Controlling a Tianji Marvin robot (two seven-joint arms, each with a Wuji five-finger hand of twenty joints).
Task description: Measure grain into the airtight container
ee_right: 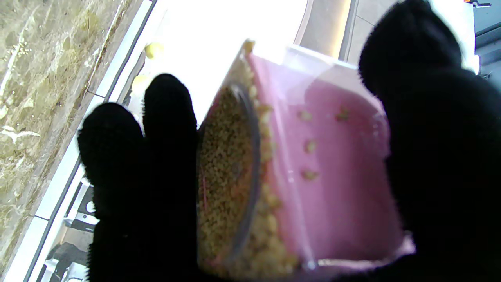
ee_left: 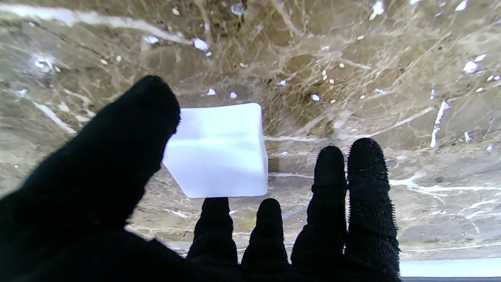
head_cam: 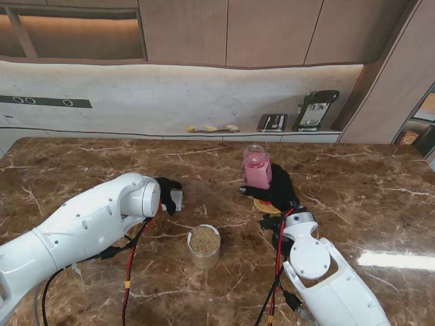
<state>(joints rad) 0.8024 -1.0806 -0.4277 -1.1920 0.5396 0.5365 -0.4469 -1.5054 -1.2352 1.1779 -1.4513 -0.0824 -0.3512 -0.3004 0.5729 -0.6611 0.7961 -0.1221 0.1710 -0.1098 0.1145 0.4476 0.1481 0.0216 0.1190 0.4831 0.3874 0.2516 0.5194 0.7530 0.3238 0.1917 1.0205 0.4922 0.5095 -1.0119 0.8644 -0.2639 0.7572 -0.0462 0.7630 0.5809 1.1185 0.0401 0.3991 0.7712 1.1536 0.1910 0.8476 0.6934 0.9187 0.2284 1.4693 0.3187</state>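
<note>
Near tabletop [head_cam: 81, 170] centre: round clear container [head_cam: 204, 246] stands open, grain filling it close to rim. Judgement: pour largely done. Right hand [head_cam: 277, 191] holds pink measuring cup [head_cam: 257, 168] aloft, roughly upright, well apart from container; fingers [ee_right: 168, 129] wrapped round cup; right wrist view shows grain inside it. Left hand [head_cam: 168, 193] rests low on tabletop, fingers [ee_left: 368, 176] spread, white square block [ee_left: 217, 150], possibly lid, just beside thumb; cannot tell whether touching. Left to do, likely: set cup down, close container.
</note>
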